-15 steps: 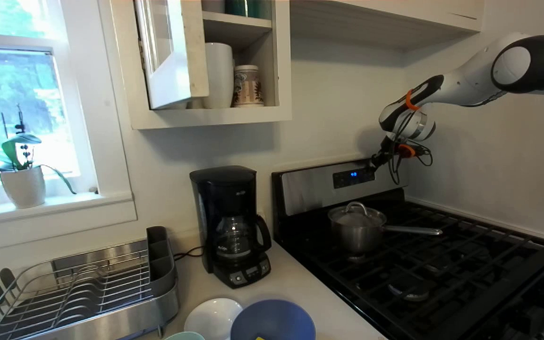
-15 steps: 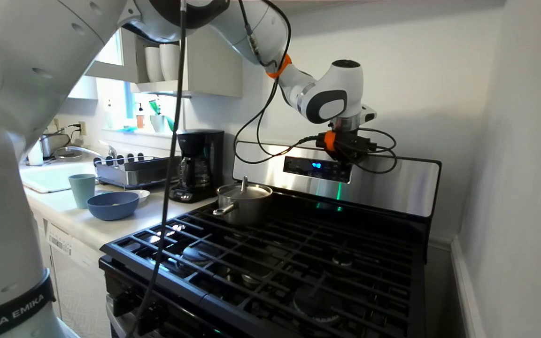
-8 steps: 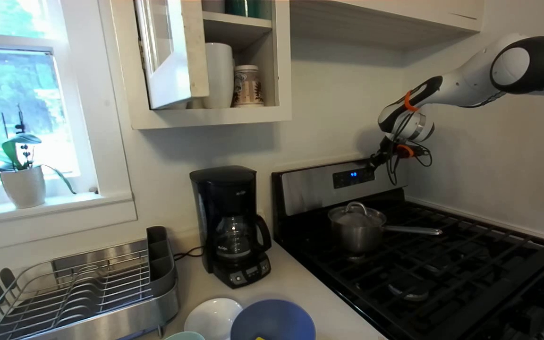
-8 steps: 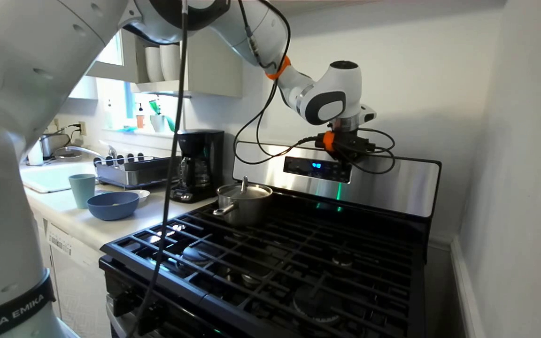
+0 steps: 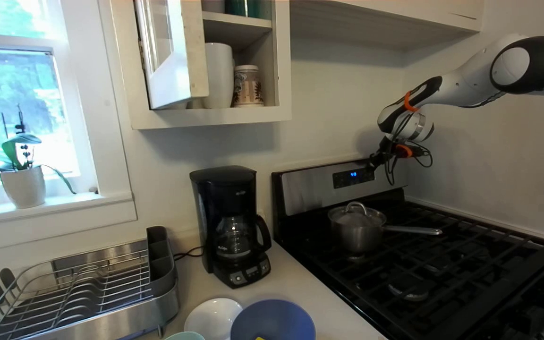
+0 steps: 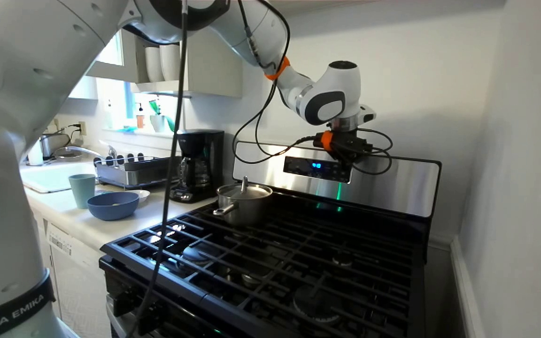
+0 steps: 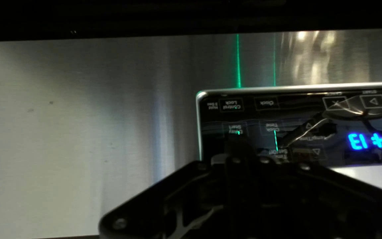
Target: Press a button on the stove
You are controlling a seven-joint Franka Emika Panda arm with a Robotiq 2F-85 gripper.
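Note:
The stove is a steel range with a raised back panel (image 5: 307,186) (image 6: 392,188). A black control panel (image 5: 343,181) (image 6: 298,165) with a blue display is set in it. In the wrist view the control panel (image 7: 297,116) appears upside down, with labelled touch buttons. My black gripper (image 5: 372,164) (image 6: 347,165) is at the panel's end away from the coffee maker. In the wrist view the gripper's fingers (image 7: 240,154) are together and hold nothing. The tips cover the area beside the Delay Start button (image 7: 235,128). I cannot tell whether they touch the panel.
A lidded steel pot (image 5: 358,229) (image 6: 247,202) stands on the black grates (image 6: 270,253), its handle sticking out. A black coffee maker (image 5: 229,226) is on the counter beside the stove. Loose cables (image 6: 251,162) hang from the arm. A side wall (image 6: 514,188) bounds the stove.
My gripper has shifted very slightly toward the display, to the left in both exterior views. The hanging cables have moved with it. The stove and pot have not moved.

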